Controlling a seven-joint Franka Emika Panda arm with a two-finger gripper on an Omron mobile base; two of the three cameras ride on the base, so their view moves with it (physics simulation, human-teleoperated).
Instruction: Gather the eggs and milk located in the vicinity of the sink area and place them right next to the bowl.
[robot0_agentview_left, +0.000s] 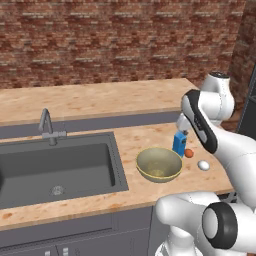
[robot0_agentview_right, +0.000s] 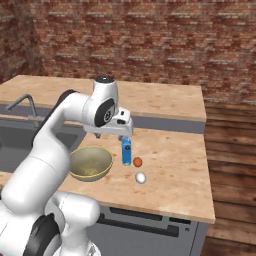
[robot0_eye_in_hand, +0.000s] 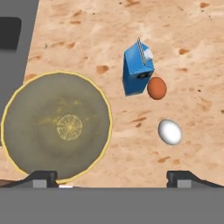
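Counter (robot0_agentview_left: 150, 192) of speckled tan stone w/ grey sink (robot0_agentview_left: 55, 165), brick wall (robot0_agentview_left: 100, 40) behind; hand (robot0_eye_in_hand: 113, 177) spread wide, empty.

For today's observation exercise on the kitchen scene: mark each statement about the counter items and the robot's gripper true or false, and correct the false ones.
1. The milk stands upright on the counter. True.
2. The egg lies inside the bowl. False: it lies on the counter, apart from the bowl.
3. A small orange ball sits right beside the milk. True.
4. The gripper is shut on the milk. False: it is open, hovering above the items and holding nothing.
5. The bowl sits in the sink. False: it sits on the counter beside the sink.
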